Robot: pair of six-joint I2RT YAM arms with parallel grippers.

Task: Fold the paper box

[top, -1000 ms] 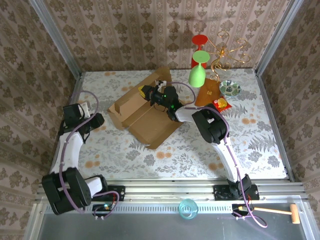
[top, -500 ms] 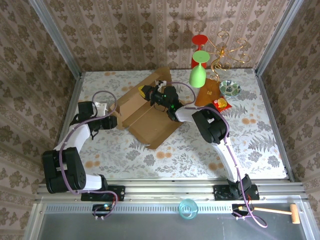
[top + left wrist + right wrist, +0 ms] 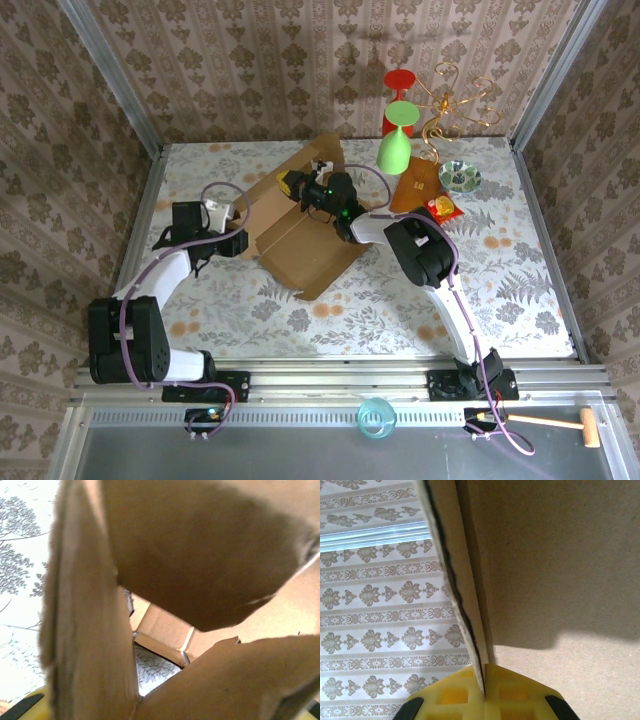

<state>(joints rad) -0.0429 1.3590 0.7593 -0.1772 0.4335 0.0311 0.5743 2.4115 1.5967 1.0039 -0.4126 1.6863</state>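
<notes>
The paper box [image 3: 305, 240] is a light-brown cardboard sheet lying partly folded at the table's middle back, with one wall raised along its far edge. My right gripper [image 3: 291, 184] is shut on that raised wall. In the right wrist view its yellow fingertips [image 3: 470, 690] pinch the flap's thin edge [image 3: 465, 605]. My left gripper [image 3: 236, 242] is pressed in at the box's left end. In the left wrist view, cardboard flaps [image 3: 200, 555] stand between its spread yellow fingers [image 3: 31, 705], and nothing is clamped.
Behind and right of the box stand a green glass [image 3: 394, 145], a red glass [image 3: 398, 95] and a gold wire stand [image 3: 455, 100]. A darker brown square piece [image 3: 415, 185], a small bowl [image 3: 460, 177] and a red-yellow packet [image 3: 443, 208] lie to the right.
My left arm has swung right from the table's left side to the box's left end, and the left flap has been pushed up and inward. My right gripper has kept its hold.
</notes>
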